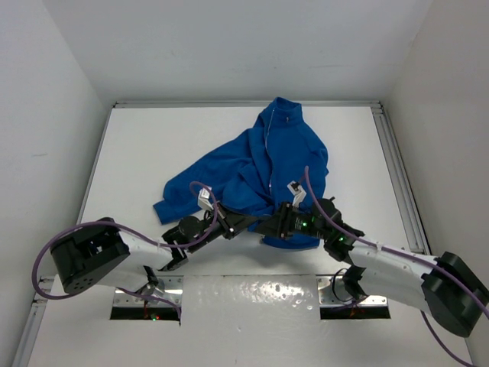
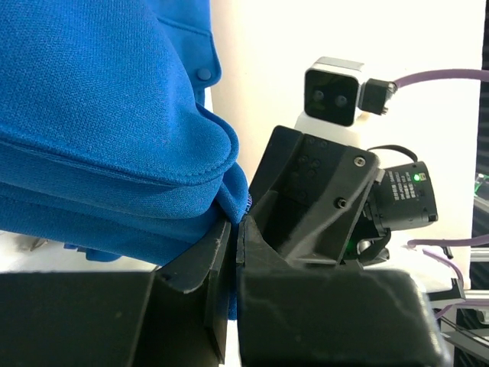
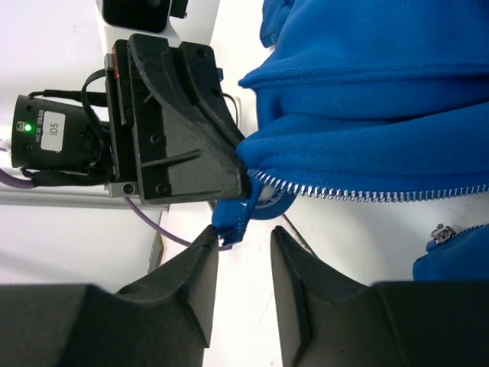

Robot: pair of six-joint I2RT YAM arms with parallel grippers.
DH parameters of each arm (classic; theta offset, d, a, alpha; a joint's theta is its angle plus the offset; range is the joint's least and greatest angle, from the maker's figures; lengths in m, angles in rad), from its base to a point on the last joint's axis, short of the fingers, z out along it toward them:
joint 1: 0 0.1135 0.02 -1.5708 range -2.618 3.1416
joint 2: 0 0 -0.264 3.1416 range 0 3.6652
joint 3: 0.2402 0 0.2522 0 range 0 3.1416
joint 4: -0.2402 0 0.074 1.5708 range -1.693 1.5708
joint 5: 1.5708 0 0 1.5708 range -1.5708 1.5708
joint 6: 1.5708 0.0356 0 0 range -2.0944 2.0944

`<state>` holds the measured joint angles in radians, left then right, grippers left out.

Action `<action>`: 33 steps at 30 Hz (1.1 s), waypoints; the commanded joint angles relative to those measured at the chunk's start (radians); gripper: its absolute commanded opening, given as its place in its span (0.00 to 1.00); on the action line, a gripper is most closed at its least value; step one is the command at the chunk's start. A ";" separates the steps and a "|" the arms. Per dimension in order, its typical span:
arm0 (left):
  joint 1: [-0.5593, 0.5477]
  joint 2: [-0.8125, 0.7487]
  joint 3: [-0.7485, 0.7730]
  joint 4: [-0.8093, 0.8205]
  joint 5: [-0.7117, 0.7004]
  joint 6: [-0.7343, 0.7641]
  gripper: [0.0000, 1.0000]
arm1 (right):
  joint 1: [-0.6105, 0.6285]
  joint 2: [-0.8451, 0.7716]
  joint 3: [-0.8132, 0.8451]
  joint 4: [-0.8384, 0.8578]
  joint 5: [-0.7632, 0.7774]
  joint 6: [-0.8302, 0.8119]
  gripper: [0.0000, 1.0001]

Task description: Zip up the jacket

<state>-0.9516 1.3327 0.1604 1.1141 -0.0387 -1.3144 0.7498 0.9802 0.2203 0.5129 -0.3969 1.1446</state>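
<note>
- Top view: the jacket point(image 1: 252, 164) lies spread in the middle of the white counter point(image 1: 153, 145). Its collar is toward the far edge, its hem toward the near edge, and one sleeve trails toward the left edge.
- A thin pale zipper line point(image 1: 269, 153) runs from the collar down. The front is unzipped all the way down.
- The left gripper point(image 1: 246, 223) and right gripper point(image 1: 276, 224) meet nose to nose at the hem, close to the near edge.
- Left wrist view: the left gripper point(image 2: 235, 225) has its jaws closed, pinching a folded hem edge of the jacket point(image 2: 99, 115). The fleece is soft and matte with a fine knit grain, and its rolled seam is thick and rounded.
- The right gripper point(image 2: 306, 199) sits directly opposite, just beside the pinch.
- Right wrist view: the right gripper point(image 3: 244, 233) has its jaws apart with bare counter between them, holding nothing. A small fabric corner of the jacket point(image 3: 367, 92) hangs just at their tips.
- Silver zipper teeth point(image 3: 359, 195), small and regular, run along one open front edge. The slider point(image 3: 439, 232) sits on the other edge, apart from them.
- Judgement: the step in hand is anchoring the hem and lining up the bottom ends. Next, the free end needs seating in the slider, then a firm hold on the pull.
</note>
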 commanded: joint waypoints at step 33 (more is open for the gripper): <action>0.001 -0.035 -0.064 0.132 0.146 0.009 0.27 | 0.003 -0.098 0.028 -0.080 0.082 -0.138 0.00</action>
<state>-0.9516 1.3254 0.0971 1.1660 0.0711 -1.3148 0.7532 0.8921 0.2123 0.4168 -0.3180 1.0370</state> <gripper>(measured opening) 0.273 0.009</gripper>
